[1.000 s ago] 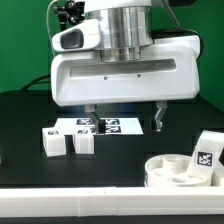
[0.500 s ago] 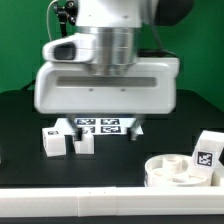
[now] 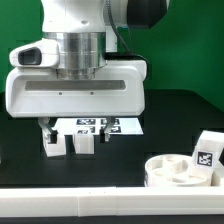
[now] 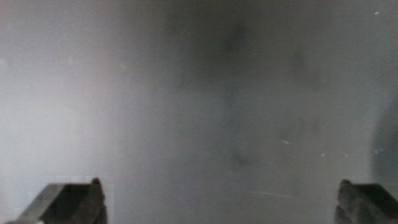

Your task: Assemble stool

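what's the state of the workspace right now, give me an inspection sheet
surface: black table, flat and matte
job's things: seat rim up at the exterior view's lower right; third leg beside it; first leg and second leg side by side at the exterior view's left
clutter: marker board lying flat behind the two legs; white rail along the near edge
grippers: hand open, holding nothing, low just in front of the first and second legs
cables: a dark one running down the arm to the wrist
surroundings: green backdrop
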